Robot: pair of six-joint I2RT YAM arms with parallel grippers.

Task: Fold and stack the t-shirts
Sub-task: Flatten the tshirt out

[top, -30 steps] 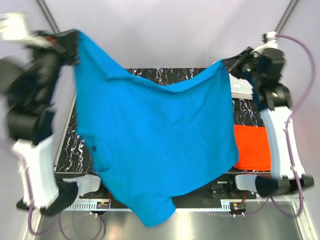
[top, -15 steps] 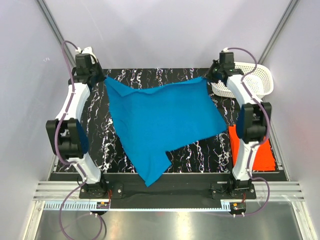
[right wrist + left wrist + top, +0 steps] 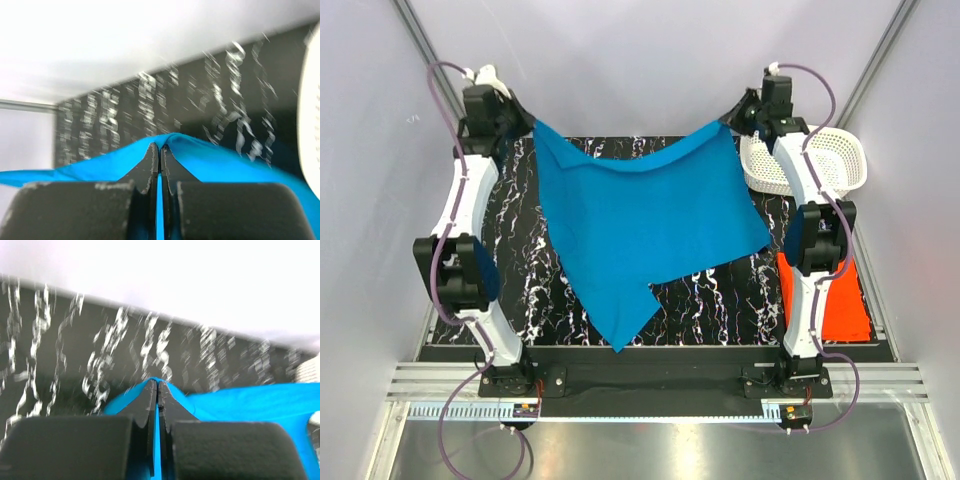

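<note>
The bright blue t-shirt hangs stretched between both grippers over the back of the black marbled table; its lower part lies on the table, one sleeve pointing to the near edge. My left gripper is shut on its far left corner, with blue cloth pinched between the jaws in the left wrist view. My right gripper is shut on its far right corner, seen pinched in the right wrist view. The orange-red t-shirt lies folded flat at the near right, partly behind the right arm.
A white perforated basket stands at the back right, just beside the right arm. Both arms reach far back along the table's left and right sides. The cell's pale walls and frame posts close in around the table.
Both grippers swung the blue t-shirt from high near the camera out to the back of the table. In the last half second its held top edge has lifted slightly.
</note>
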